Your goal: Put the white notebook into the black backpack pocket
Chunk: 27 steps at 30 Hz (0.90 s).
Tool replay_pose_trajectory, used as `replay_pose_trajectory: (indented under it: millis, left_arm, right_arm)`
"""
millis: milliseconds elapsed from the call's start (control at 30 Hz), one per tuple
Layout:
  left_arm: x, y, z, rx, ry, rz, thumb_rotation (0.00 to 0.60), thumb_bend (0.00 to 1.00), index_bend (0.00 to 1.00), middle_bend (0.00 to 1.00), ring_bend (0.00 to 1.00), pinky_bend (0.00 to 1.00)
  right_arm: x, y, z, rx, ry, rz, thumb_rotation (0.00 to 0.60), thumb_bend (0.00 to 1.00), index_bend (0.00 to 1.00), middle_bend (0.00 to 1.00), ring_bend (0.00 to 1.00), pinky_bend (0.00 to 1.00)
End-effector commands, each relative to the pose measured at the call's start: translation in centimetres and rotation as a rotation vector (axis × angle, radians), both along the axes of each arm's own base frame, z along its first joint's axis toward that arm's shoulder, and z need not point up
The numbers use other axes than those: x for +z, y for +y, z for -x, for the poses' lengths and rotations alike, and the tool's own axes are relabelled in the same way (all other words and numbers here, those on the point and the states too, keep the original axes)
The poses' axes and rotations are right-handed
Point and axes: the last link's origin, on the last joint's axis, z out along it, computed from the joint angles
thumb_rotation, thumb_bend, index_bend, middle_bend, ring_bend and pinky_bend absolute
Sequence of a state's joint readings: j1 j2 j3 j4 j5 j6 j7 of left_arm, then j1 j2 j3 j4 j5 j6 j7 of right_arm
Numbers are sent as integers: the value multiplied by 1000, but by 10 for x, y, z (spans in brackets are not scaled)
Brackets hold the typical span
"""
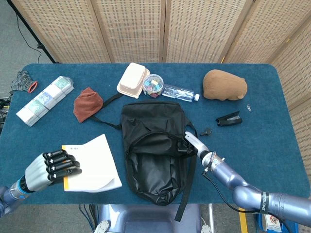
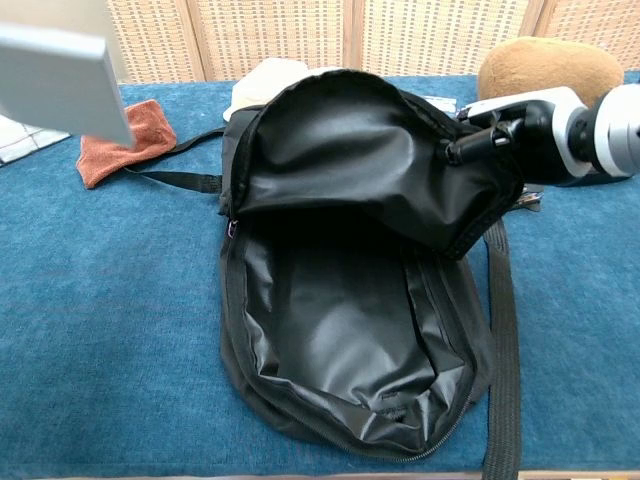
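The black backpack (image 1: 154, 145) lies in the middle of the table with its main pocket (image 2: 340, 340) wide open toward the front edge. My right hand (image 2: 525, 125) grips the pocket's flap (image 2: 370, 160) and holds it lifted back; in the head view that right hand (image 1: 191, 142) sits at the bag's right side. The white notebook (image 1: 92, 165) hovers left of the bag, near the front edge. My left hand (image 1: 52, 168) grips its left edge. In the chest view the notebook (image 2: 60, 80) shows at the upper left, raised above the table, and the left hand is out of frame.
Left of the bag's back end is a red cloth; behind the bag are a cream food box (image 1: 132, 79), a small clear tub (image 1: 153, 85) and a water bottle (image 1: 180, 92). A brown plush (image 1: 224, 85) and black stapler (image 1: 229, 118) lie at the right, a wipes pack (image 1: 44, 100) at the far left.
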<state>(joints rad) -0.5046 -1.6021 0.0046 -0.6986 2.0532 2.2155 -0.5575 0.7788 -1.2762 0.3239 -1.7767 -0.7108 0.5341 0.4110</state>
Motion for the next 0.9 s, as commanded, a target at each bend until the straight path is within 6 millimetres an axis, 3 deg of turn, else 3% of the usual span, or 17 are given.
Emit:
replay_pose_trajectory:
  millis: [33, 267, 533, 900]
  left_arm:
    - [-17, -6, -8, -67, 5, 39, 600, 489, 780, 599, 542, 688]
    - [-50, -10, -26, -152, 32, 76, 600, 489, 780, 599, 542, 688]
    - [-92, -1, -53, -246, 124, 85, 600, 488, 781, 599, 540, 688]
    - [-141, 18, -91, -350, 267, 33, 600, 487, 780, 599, 535, 687]
  right_arm:
    - [7, -7, -5, -15, -3, -26, 600, 879, 559, 512, 358, 461]
    - [10, -8, -7, -22, 13, -50, 600, 890, 564, 517, 350, 404]
    - [19, -6, -12, -13, 18, -95, 600, 904, 570, 525, 328, 132]
    - [31, -1, -17, 8, 43, -136, 600, 914, 578, 537, 314, 89]
